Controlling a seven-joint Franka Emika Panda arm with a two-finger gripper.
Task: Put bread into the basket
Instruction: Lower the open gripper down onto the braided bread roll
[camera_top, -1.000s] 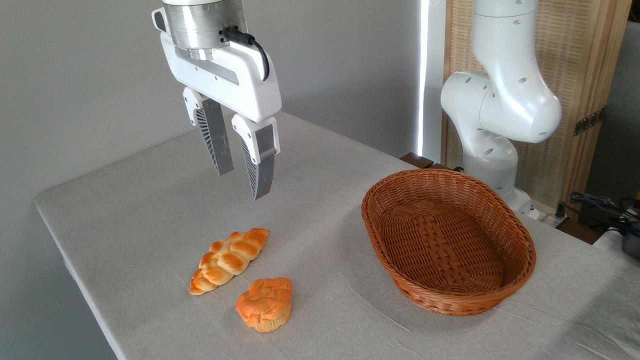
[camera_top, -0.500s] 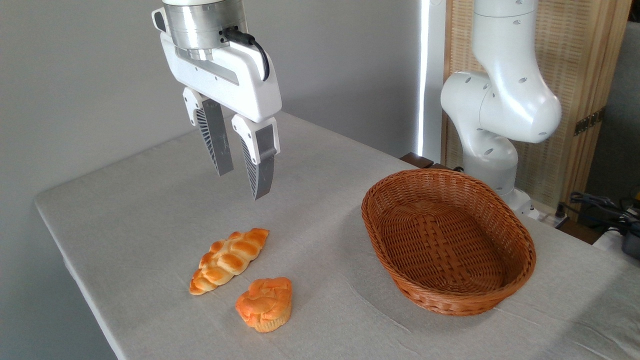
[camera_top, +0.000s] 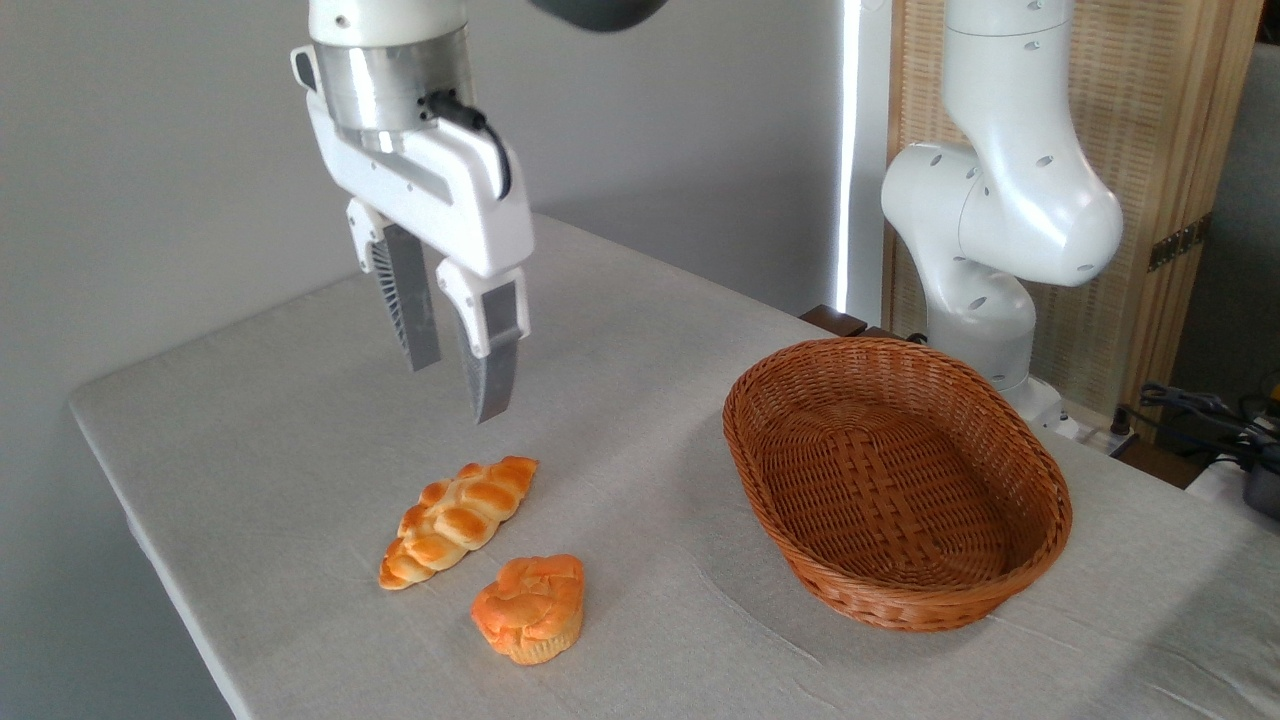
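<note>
Hovering above the bread (camera_top: 458, 521), the gripper (camera_top: 457, 392) holds nothing; its fingers (camera_top: 491, 375) are fully open. The bread lies on the table (camera_top: 300, 400), apart from the basket (camera_top: 895, 480).

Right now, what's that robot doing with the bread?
The robot's pincer hangs open above the table, just over the braided bread, and holds nothing. The bread lies on the cloth beside a small round bun. The wicker basket sits empty to the right. So nothing has been picked up yet; the robot looks ready to reach down for the braided bread.
</note>
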